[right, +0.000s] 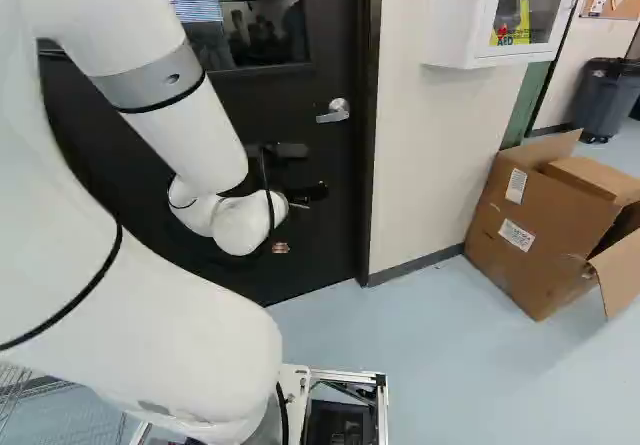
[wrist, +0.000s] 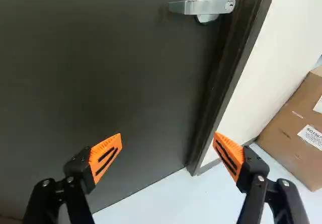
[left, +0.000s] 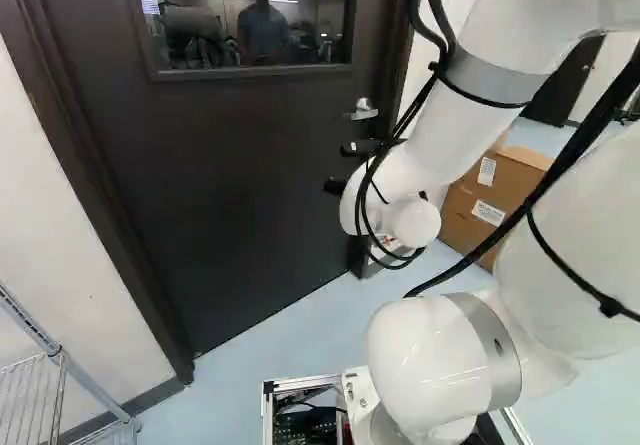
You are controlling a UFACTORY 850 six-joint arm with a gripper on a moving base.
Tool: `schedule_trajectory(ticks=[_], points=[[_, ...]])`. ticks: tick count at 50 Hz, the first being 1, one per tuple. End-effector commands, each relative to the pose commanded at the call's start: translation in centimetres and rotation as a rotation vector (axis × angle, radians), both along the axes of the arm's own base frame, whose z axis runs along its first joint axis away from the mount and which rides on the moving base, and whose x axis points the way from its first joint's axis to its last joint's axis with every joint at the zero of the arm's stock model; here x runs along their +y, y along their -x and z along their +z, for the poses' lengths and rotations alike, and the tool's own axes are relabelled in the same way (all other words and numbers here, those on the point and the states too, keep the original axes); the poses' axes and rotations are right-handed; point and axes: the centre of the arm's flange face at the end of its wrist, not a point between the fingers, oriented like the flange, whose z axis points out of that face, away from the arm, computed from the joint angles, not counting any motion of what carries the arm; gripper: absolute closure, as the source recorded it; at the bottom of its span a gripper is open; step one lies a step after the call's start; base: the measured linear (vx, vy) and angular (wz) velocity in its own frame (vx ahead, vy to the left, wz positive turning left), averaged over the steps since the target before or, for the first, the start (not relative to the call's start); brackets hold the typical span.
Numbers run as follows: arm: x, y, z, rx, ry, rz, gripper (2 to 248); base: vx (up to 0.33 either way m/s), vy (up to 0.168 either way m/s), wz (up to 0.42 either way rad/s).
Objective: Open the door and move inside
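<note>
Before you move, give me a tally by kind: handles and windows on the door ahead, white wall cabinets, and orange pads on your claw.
Door handle: 1
Door window: 1
White wall cabinet: 1
Orange pads: 2
Total: 5

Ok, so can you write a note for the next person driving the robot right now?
Gripper: open, holding nothing, facing the door.
Door: looks shut in its frame.
Handle: silver lever near the door's edge, ahead of the gripper and not touched by it.
Done: the gripper is up near the door; no opening yet.
Left: work the handle, open the door, go inside.
Nearby: cardboard box on the floor, beyond the doorway's handle side.
</note>
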Motion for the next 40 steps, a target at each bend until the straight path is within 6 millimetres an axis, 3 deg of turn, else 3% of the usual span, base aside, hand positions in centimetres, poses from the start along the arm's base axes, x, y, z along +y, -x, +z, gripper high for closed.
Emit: schedule_trajectory(ticks=[14, 40], points=[[-0.3, -1.9, 0.3, -0.001, 0.0, -0.009, 3, 0.0, 0.0, 0.0], [-1.0, -4.8, 2.8, -0.063, 0.002, -0.025, 3, 0.0, 0.0, 0.0]])
